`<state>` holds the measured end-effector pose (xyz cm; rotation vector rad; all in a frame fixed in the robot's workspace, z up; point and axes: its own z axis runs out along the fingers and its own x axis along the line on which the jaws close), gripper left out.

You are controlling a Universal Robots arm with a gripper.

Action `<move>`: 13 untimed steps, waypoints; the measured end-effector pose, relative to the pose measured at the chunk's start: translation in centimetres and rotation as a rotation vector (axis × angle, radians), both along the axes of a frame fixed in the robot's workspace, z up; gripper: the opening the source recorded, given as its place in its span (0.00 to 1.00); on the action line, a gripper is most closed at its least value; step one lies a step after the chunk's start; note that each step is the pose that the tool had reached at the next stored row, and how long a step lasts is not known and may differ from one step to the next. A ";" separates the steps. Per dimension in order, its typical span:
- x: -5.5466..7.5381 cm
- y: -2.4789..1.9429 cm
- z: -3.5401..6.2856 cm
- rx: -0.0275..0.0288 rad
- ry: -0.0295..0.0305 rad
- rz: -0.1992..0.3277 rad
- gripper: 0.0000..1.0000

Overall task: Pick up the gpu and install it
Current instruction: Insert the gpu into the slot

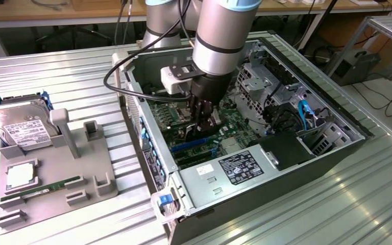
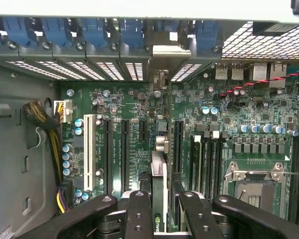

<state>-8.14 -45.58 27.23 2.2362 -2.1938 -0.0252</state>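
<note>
Wrist view: pincer (image 2: pixel 159 211) low over the motherboard (image 2: pixel 209 149), its black fingers (image 2: pixel 138 214) clenched on the gpu (image 2: pixel 159 189), which is seen edge-on as a thin upright card running toward the rear slot openings. The card's silver bracket (image 2: pixel 162 79) stands at the rear wall of the case (image 2: pixel 20 164), between the blue slot clips (image 2: pixel 94 32). The card appears lined up with an expansion slot between the black slots (image 2: pixel 124 154) and the memory sockets (image 2: pixel 204 159); whether its edge connector is already seated cannot be told. Exterior view: arm reaching down into the open computer case (image 1: pixel 332 107) lying on the ribbed tabletop (image 1: pixel 67 76); pincer (image 1: pixel 206 127) down near the board; hard drive (image 1: pixel 22 122) and memory stick (image 1: pixel 43 188) resting on the grey parts tray (image 1: pixel 80 204), well apart. Risks, as judged: a slight tilt or sideways offset could set the connector beside the slot, straining card or board; the bracket could catch on the rear frame; pressing while misaligned could bend contacts; nearby capacitors (image 2: pixel 209 110) and cables (image 2: pixel 40 117) could be struck.
</note>
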 end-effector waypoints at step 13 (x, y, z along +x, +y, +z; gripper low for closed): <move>-0.1 0.04 -0.87 -0.0044 0.0081 -0.014 0.26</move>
